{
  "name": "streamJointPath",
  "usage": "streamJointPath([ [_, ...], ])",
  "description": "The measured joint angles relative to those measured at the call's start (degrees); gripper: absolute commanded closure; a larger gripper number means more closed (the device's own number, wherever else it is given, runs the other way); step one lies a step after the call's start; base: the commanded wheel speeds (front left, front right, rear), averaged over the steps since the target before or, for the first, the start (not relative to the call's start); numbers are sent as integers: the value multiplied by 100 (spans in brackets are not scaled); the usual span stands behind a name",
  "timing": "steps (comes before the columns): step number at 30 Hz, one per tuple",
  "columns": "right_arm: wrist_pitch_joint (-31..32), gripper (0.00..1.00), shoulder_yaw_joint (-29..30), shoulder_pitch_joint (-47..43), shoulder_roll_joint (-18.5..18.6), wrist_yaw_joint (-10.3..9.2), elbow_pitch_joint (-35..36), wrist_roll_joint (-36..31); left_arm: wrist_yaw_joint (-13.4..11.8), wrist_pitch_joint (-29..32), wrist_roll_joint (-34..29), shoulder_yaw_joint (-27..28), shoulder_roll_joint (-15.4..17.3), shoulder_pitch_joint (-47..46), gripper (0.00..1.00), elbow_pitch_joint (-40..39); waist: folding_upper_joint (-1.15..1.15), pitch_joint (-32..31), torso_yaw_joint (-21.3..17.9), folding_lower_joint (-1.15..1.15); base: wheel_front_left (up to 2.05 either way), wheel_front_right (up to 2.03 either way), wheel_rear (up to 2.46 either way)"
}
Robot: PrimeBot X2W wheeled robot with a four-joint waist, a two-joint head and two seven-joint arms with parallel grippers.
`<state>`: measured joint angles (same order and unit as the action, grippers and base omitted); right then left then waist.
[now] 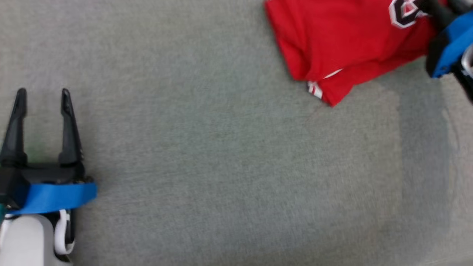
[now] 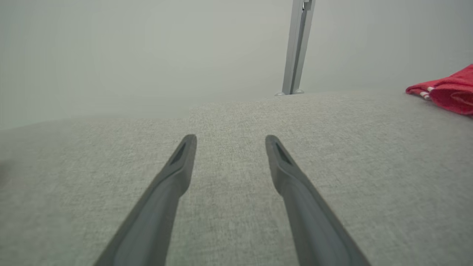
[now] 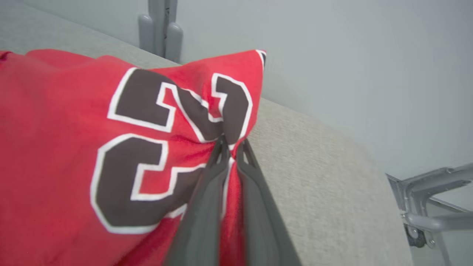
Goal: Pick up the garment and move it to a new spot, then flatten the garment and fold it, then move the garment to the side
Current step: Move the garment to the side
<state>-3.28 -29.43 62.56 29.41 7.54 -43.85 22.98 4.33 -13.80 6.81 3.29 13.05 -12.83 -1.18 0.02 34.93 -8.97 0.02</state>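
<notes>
The garment (image 1: 340, 44) is a red jersey with dark, white-edged numerals, lying bunched at the far right of the grey cloth-covered table (image 1: 221, 166). In the right wrist view my right gripper (image 3: 231, 142) is shut on a pinched ridge of the garment (image 3: 66, 155) beside the numerals, and the cloth rises to a peak at the fingertips. The right arm's blue-taped wrist (image 1: 452, 44) enters the head view at the upper right corner. My left gripper (image 1: 42, 98) rests open at the lower left with nothing between its fingers; from its wrist the garment (image 2: 449, 92) lies far to the right.
A grey metal post (image 2: 297, 48) stands behind the table's far edge against a pale wall. A grey metal frame (image 3: 428, 207) sits past the table's edge in the right wrist view. Bare grey cloth stretches between my left gripper and the garment.
</notes>
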Motion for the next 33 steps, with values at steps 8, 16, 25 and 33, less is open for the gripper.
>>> streamJointPath([
  [8, -59, 100, 126, 471, 557, -1, -455, 135, -24, 335, -93, 41, 290, -27, 0, -660, 0, 334, -365, -2, 0, 0, 0],
  [16, -23, 100, -41, 871, 817, -1, -935, 332, -64, 530, -114, 94, 376, 107, 0, -1080, 0, 360, -421, -1, 0, 0, 0],
  [25, -411, 0, -103, 1348, 619, -2, -1708, 272, -134, 508, -48, 66, 341, 151, 0, -1070, -1, 283, -255, -1, 0, 0, 0],
  [33, -1105, 0, -70, 1326, 433, -2, -1841, 87, -214, 252, 42, 19, 193, 300, 0, -708, -2, -168, 24, -2, 0, 0, 0],
])
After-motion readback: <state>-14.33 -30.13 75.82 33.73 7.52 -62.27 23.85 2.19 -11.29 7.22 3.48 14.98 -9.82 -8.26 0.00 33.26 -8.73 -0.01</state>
